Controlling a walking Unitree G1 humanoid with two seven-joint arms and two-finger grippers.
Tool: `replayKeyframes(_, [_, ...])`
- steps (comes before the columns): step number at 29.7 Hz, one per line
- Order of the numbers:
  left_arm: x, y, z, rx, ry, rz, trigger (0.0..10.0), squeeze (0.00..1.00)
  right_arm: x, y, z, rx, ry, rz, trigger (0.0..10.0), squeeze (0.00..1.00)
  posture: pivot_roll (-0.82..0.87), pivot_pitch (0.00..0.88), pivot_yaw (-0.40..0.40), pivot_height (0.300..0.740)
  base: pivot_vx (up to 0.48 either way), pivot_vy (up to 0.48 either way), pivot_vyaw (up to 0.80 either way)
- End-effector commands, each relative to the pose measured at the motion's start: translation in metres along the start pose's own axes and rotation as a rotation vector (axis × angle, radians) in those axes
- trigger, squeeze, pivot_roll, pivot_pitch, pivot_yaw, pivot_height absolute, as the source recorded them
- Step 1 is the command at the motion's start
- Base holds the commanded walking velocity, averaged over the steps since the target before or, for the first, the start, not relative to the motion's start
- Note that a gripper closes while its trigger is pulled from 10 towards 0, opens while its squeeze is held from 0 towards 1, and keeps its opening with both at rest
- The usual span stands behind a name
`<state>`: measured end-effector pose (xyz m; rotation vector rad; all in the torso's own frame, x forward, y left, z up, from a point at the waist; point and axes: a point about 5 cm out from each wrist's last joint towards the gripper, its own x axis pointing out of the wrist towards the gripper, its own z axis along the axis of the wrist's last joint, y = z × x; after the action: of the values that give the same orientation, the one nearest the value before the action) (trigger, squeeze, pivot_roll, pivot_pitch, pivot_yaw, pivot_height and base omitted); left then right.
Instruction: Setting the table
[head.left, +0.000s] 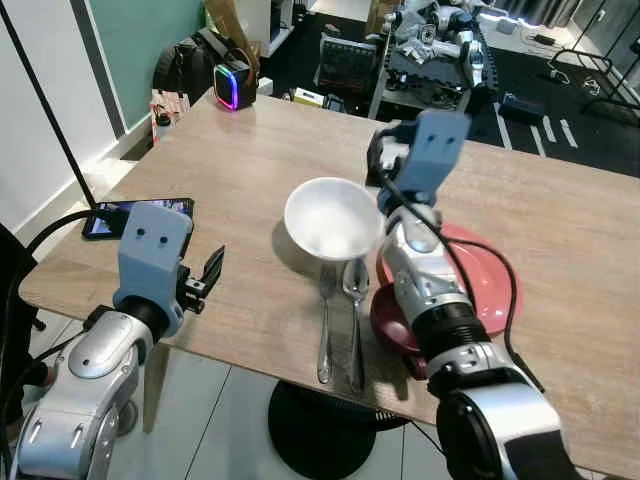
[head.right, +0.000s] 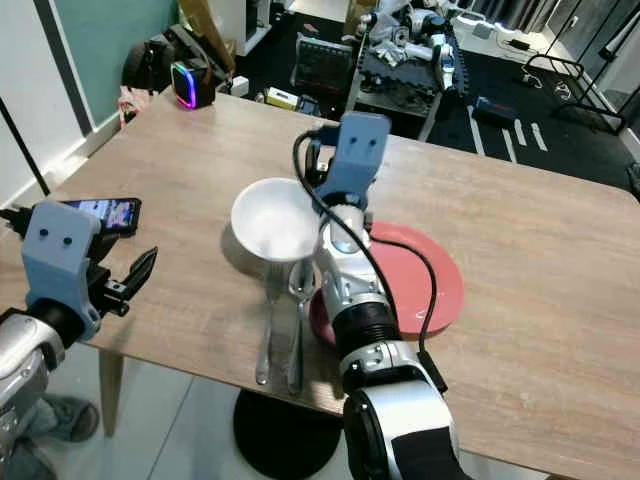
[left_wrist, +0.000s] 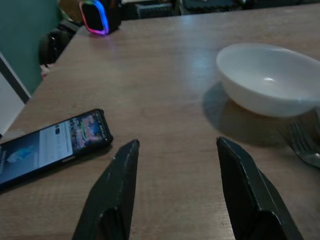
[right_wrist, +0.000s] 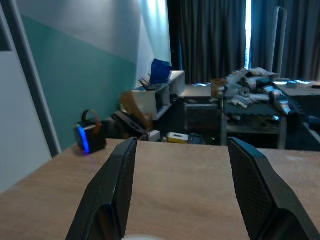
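Note:
A white bowl (head.left: 333, 217) stands mid-table, also in the left wrist view (left_wrist: 270, 80). In front of it a fork (head.left: 326, 320) and a spoon (head.left: 354, 300) lie side by side, handles toward the front edge. A red plate (head.left: 485, 275) lies to the right, with a darker red dish (head.left: 392, 322) at its front edge, partly under my right arm. My right gripper (right_wrist: 182, 142) hovers open and empty just behind the bowl, pointing to the table's far side. My left gripper (left_wrist: 175, 145) is open and empty over the front left edge, apart from the bowl.
A phone (head.left: 137, 215) with a lit screen lies at the table's left edge, close to my left gripper. A glowing speaker (head.left: 235, 85) stands at the far left corner. Beyond the wooden table (head.left: 560, 200) are cluttered shelves and robot parts.

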<state>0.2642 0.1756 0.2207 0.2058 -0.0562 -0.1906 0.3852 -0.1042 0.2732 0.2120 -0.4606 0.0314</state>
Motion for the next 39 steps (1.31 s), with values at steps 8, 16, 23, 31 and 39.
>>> replayKeyframes(8, [-0.001,-0.001,0.003,-0.024,0.023,-0.156,10.0,0.0,-0.04,-0.069,-0.016,0.104,0.14,-0.175,10.0,0.0,0.18,0.035,0.025,0.74,0.0,0.0,0.0])
replayKeyframes(16, [0.004,0.003,0.003,-0.03,0.028,-0.194,10.0,0.0,-0.075,-0.12,-0.013,0.29,0.149,-0.315,10.0,0.0,0.1,0.009,0.063,0.74,0.0,0.0,0.0])
replayKeyframes(23, [-0.001,0.004,-0.008,-0.081,0.113,-0.241,10.0,0.0,-0.102,-0.141,0.0,0.261,0.169,-0.28,10.0,0.0,0.06,0.0,0.076,0.74,0.0,0.0,0.0])
replayKeyframes(31, [-0.011,-0.019,-0.013,-0.138,0.142,-0.514,10.0,0.0,-0.109,-0.143,0.008,0.171,0.129,-0.249,10.0,0.0,0.04,0.0,0.089,0.74,0.0,0.0,0.0])
replayKeyframes(39, [-0.03,-0.023,-0.005,-0.026,0.157,-0.737,10.0,0.0,-0.116,-0.154,0.021,0.169,0.122,-0.244,10.0,0.0,0.03,0.0,0.11,0.74,0.0,0.0,0.0])
